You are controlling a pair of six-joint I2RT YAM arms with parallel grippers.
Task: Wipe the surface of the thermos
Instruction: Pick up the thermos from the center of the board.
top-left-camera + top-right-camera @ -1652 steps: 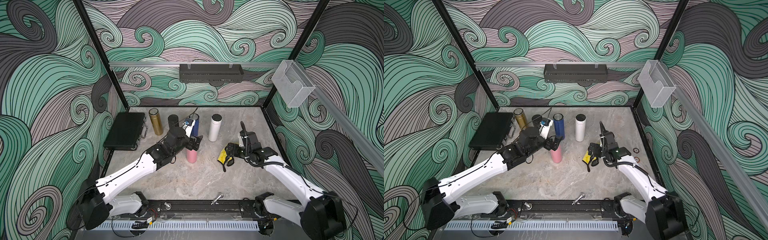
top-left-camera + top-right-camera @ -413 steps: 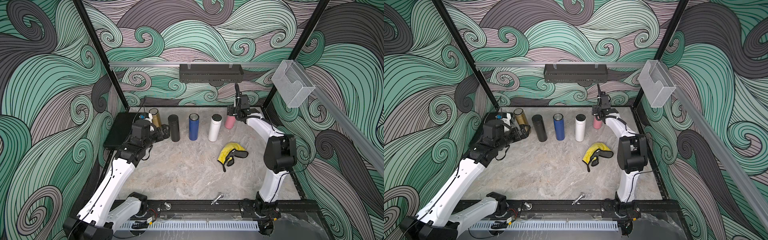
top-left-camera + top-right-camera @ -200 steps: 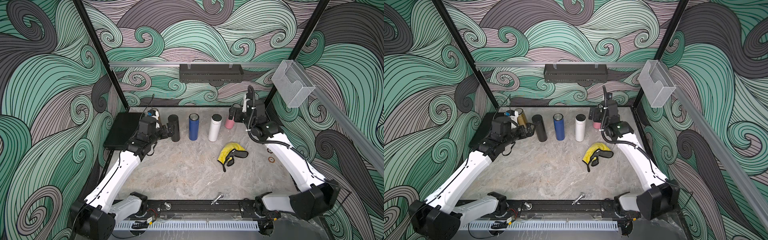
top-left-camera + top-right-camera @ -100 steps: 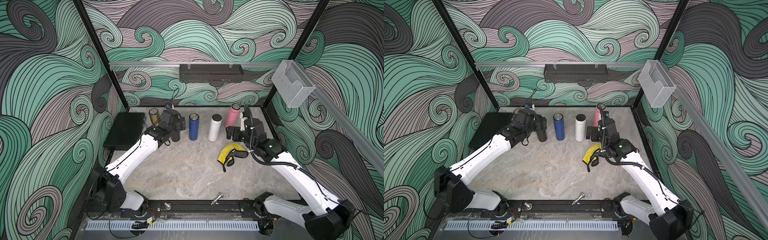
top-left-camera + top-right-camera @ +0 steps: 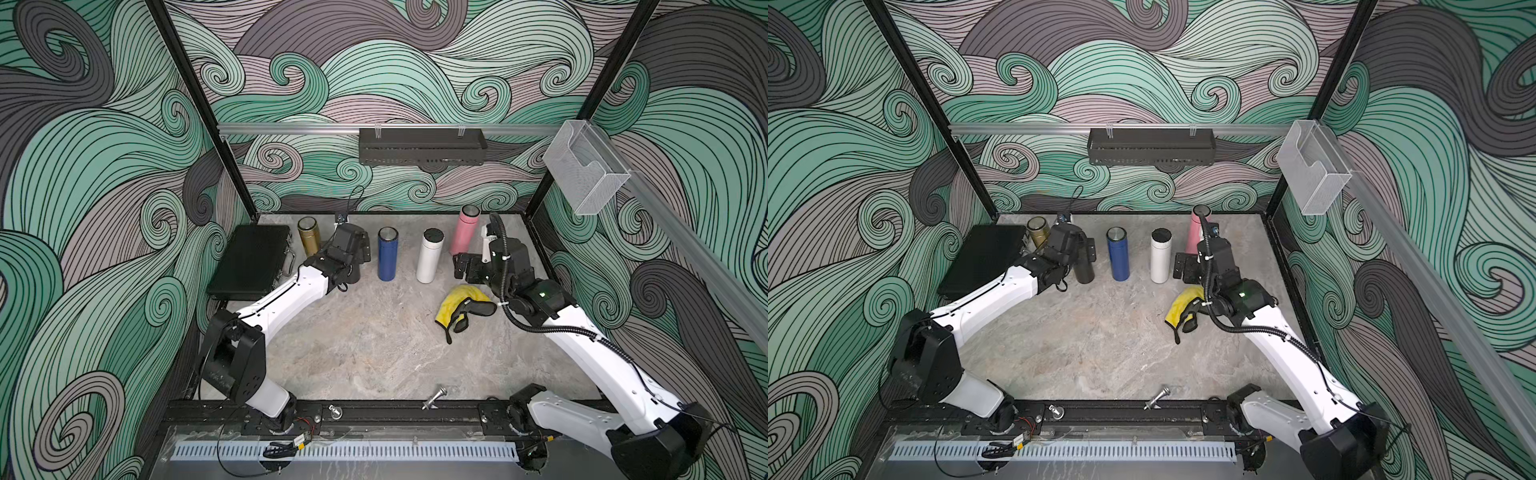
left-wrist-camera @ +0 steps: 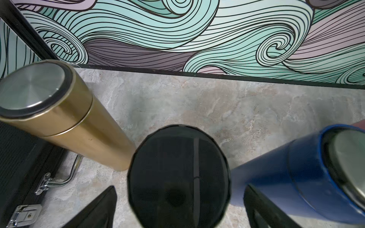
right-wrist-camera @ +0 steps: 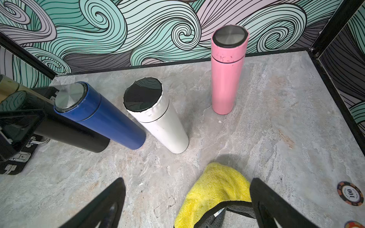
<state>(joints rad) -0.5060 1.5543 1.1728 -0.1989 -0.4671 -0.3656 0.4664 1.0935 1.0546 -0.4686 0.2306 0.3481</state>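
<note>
Currently black thermos (image 6: 178,177) stands upright between gold thermos (image 6: 79,128) and blue thermos (image 6: 286,177); left gripper (image 6: 179,189) straddles it, jaws wide, gap each side. Over cloth (image 7: 217,187), right gripper (image 7: 186,183) hangs wide, empty. Both top views: left gripper hides black thermos's top.

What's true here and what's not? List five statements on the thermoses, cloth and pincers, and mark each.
1. The pink thermos stands upright, apart from the white thermos. True.
2. The right pincer grips the yellow cloth. False: it is open, and the cloth lies loose on the table.
3. The left pincer is open over the black thermos. True.
4. The blue thermos lies on its side. False: it stands upright between the black and white ones.
5. The gold thermos stands beside the black case. True.
</note>
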